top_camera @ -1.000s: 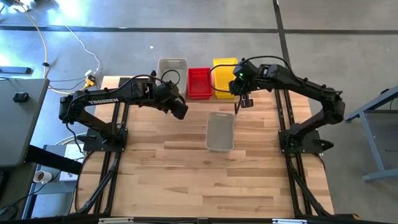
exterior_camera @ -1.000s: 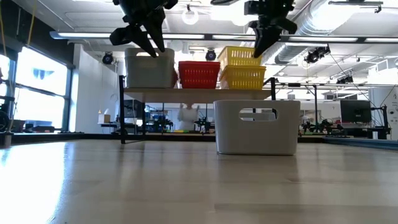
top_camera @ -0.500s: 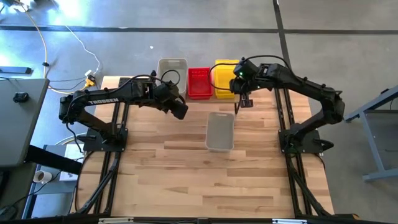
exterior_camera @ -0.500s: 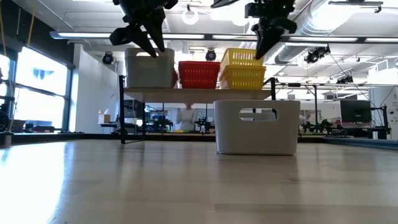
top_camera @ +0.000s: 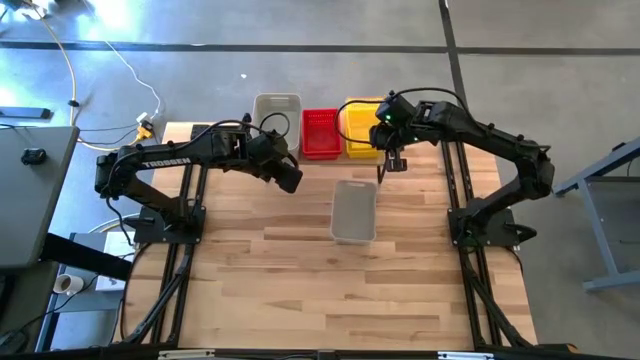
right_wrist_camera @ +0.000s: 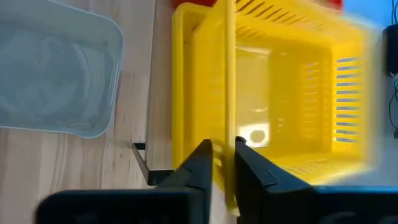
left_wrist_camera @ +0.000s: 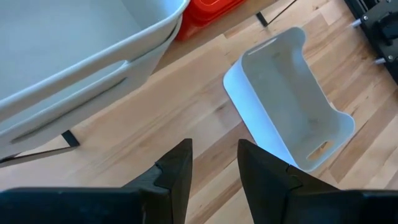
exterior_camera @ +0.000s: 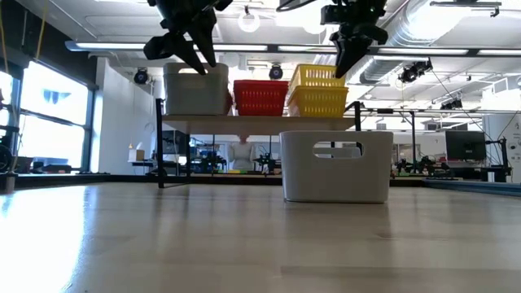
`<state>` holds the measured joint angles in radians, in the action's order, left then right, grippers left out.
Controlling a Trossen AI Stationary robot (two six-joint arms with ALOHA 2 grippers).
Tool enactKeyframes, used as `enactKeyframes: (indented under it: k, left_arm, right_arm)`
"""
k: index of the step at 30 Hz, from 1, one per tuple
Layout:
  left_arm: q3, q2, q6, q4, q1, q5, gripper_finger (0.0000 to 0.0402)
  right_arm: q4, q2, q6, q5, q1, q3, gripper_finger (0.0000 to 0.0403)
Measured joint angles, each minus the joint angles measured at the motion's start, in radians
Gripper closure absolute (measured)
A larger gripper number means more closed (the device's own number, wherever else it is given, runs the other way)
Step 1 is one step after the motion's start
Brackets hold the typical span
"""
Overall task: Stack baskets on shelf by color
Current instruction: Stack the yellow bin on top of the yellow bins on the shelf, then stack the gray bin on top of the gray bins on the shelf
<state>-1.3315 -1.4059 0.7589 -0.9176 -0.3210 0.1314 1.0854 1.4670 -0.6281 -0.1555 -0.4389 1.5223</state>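
Two yellow baskets (right_wrist_camera: 280,93) sat nested at the shelf's (exterior_camera: 252,120) right end, the right gripper (right_wrist_camera: 222,155) pinching the top one's near wall; a good release meant opening fully and lifting straight up. One grey basket (top_camera: 354,210) waited on the table (top_camera: 300,280), left gripper (left_wrist_camera: 214,165) open above.

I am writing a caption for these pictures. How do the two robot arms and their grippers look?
Both arms are dark, jointed, on black bases. The left arm bears pale lettering on its long link; the right arm shows a small green light near the wrist, with black cables looping there. Each gripper, left and right, has two dark, tapered fingers.
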Motion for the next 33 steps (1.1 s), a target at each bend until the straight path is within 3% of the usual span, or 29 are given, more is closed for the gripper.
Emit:
enactKeyframes:
  k: [10,17,26,33]
  left_arm:
    - [0.0,0.0,-0.001,0.0,0.0,0.0,0.0282]
    - [0.0,0.0,-0.003,0.0,0.0,0.001,0.0282]
    - [0.0,0.0,-0.008,0.0,0.0,0.002,0.0282]
    - [0.0,0.0,-0.046,0.0,0.008,0.003,0.0282]
  right_arm:
    - [-0.018,0.0,0.011,-0.035,0.005,0.0,0.0302]
    - [-0.013,-0.004,0.041,-0.038,0.039,0.001,0.03]
    - [0.003,-0.024,0.156,-0.138,0.072,0.001,0.03]
    - [0.032,-0.091,0.366,-0.107,0.094,0.002,0.03]
